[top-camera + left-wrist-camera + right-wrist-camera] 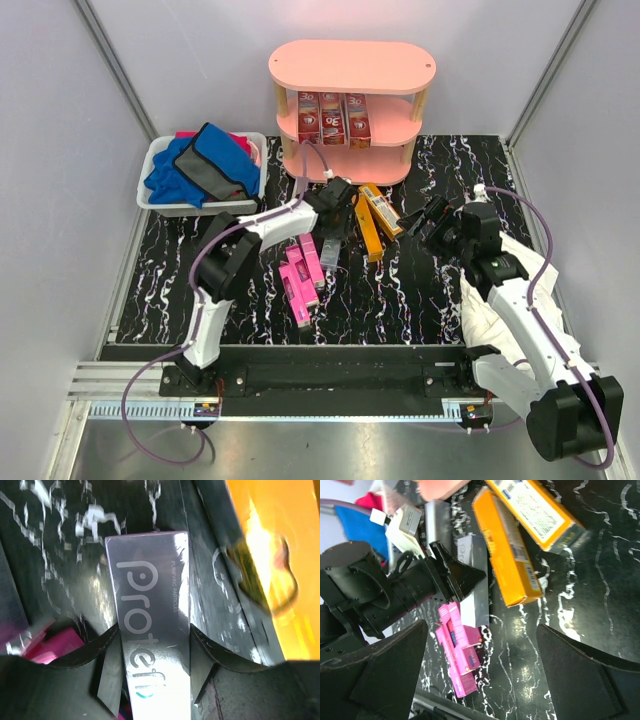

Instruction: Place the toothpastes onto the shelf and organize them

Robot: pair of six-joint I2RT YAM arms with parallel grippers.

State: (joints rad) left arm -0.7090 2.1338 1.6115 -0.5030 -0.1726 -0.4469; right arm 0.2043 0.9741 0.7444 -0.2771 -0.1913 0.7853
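My left gripper (335,213) is shut on a silver-grey toothpaste box (330,250) in the middle of the table; in the left wrist view its jaws (154,630) press both long sides of this box (150,590). Several pink toothpaste boxes (300,275) lie just left of it. Two orange boxes (371,232) lie to its right. The pink shelf (350,65) stands at the back, with three dark red boxes (333,118) on its middle tier. My right gripper (432,215) is open and empty, right of the orange boxes; it (481,625) looks down on the pink boxes (460,645), the silver box (479,597) and the orange boxes (507,555).
A white bin (153,170) with blue and grey cloths (205,165) stands at the back left. A white cloth (485,305) lies under my right arm. The table top is black marble pattern (420,290).
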